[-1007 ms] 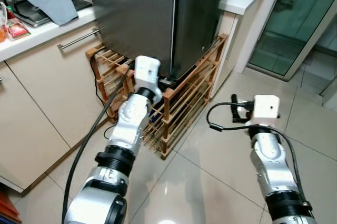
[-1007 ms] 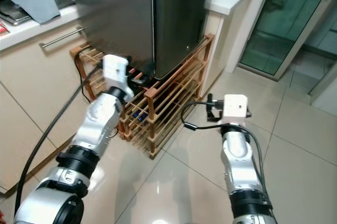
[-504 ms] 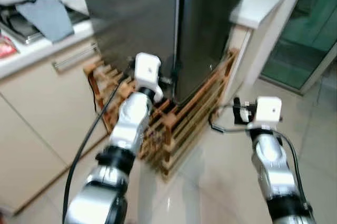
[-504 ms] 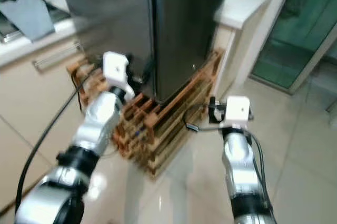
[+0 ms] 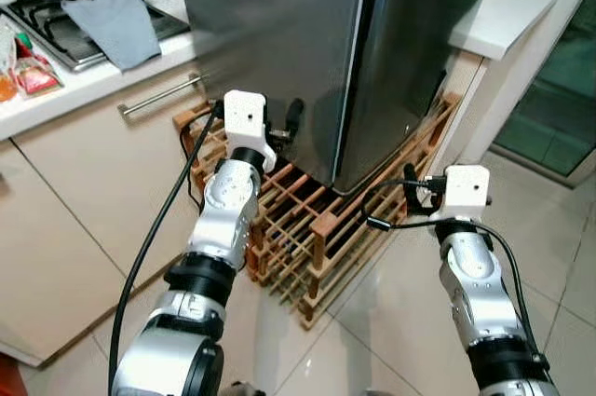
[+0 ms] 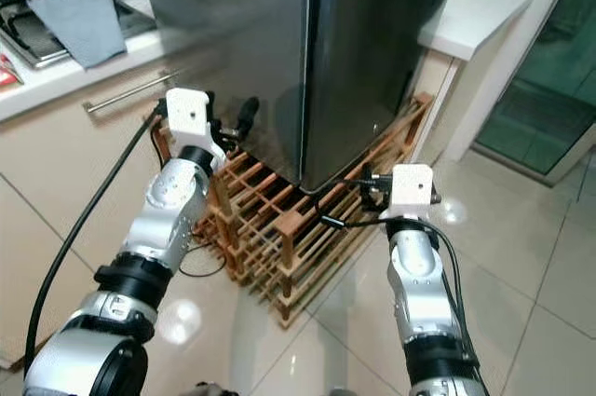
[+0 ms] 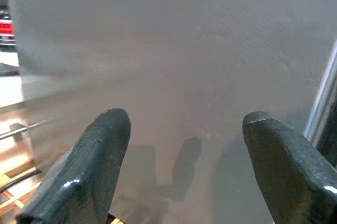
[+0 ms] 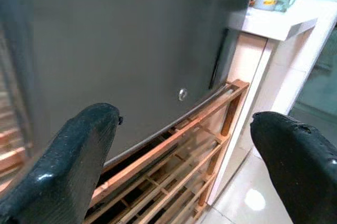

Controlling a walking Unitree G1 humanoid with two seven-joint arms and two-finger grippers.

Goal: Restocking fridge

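A tall dark steel fridge point(image 5: 307, 42) stands shut on a low wooden slat rack point(image 5: 307, 238). My left gripper point(image 6: 228, 121) is open and empty, held close to the fridge's lower left face; the left wrist view has its fingers point(image 7: 95, 161) wide apart in front of the grey steel wall point(image 7: 184, 50). By the fridge's lower right corner my right gripper point(image 5: 414, 186) is also open and empty. In the right wrist view its fingers point(image 8: 79, 150) frame the fridge's side and the rack point(image 8: 200, 124).
A kitchen counter with a hob and a grey cloth point(image 5: 116, 23) runs along the left, above cabinets with a bar handle point(image 5: 158, 95). Right of the fridge come a white counter point(image 5: 507, 14) and a glass door point(image 5: 559, 79). Glossy tile floor point(image 5: 391, 321) lies below.
The whole view has shifted: the fridge and rack now stand nearer and further right. Both grippers are still open and now sit closer to the fridge.
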